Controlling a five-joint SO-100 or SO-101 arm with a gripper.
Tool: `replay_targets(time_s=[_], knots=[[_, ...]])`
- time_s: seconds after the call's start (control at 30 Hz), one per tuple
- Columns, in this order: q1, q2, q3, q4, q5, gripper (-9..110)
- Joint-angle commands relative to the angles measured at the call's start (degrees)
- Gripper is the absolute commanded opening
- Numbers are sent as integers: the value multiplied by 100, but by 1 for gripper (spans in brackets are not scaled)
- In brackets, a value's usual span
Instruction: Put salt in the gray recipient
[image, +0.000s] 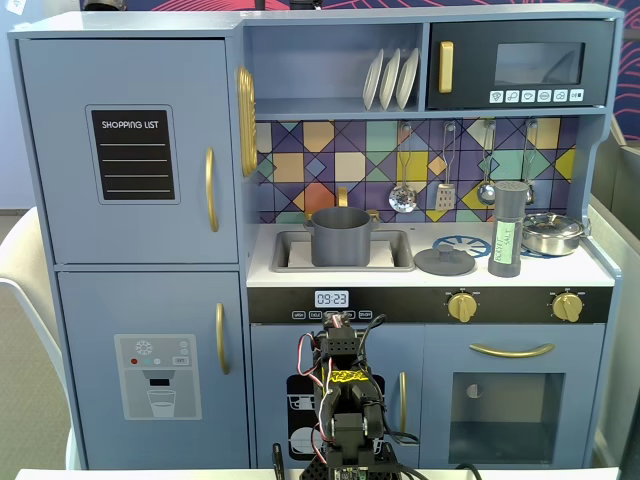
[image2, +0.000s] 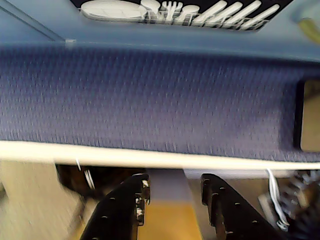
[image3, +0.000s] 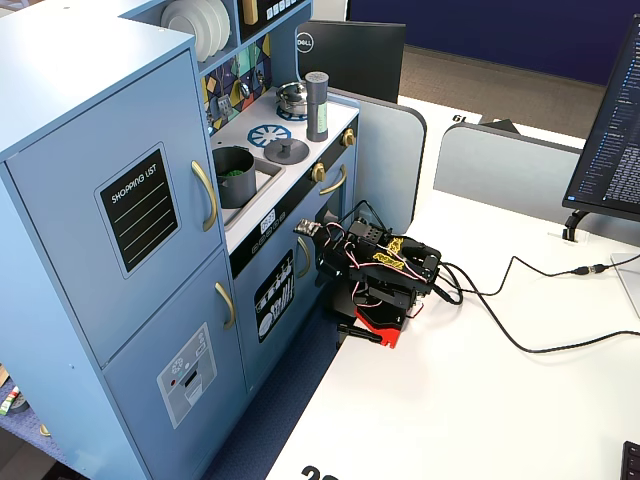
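The salt (image: 510, 228) is a tall grey shaker with a pale green label, standing upright on the toy kitchen's counter near the stove; it is also seen in the other fixed view (image3: 317, 105). The gray recipient (image: 341, 236), a dark grey pot, sits in the sink (image3: 234, 175). My arm (image: 345, 400) is folded low on the white table in front of the kitchen's lower doors, far below both. In the wrist view my gripper (image2: 173, 187) is open, its black fingers (image2: 125, 210) apart with nothing between them, pointing down at the table edge and blue carpet.
A flat grey lid (image: 445, 261) lies on the counter between pot and salt. A shiny steel pan (image: 552, 232) sits behind the salt on the right. Black cables (image3: 520, 310) run across the white table (image3: 480, 400). Grey dividers (image3: 500, 170) stand behind.
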Motion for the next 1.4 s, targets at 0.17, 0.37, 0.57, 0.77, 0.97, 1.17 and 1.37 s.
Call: replay_targets(time_s=[0.17, 0.37, 0.57, 0.77, 0.97, 1.17, 1.37], knots=[[2452, -360, -1705, -26, -1257, 0], [4421, -1986, -3973, -1424, -1169, 14], [5054, -3542, -5370, -3964, -352, 46], [5124, -4605, -5801, -5897, 105, 59], [5054, -5713, -6407, -6662, 70, 64], [4975, -6776, -6908, -7523, -53, 61], [4808, -7743, -7664, -7813, -211, 57]])
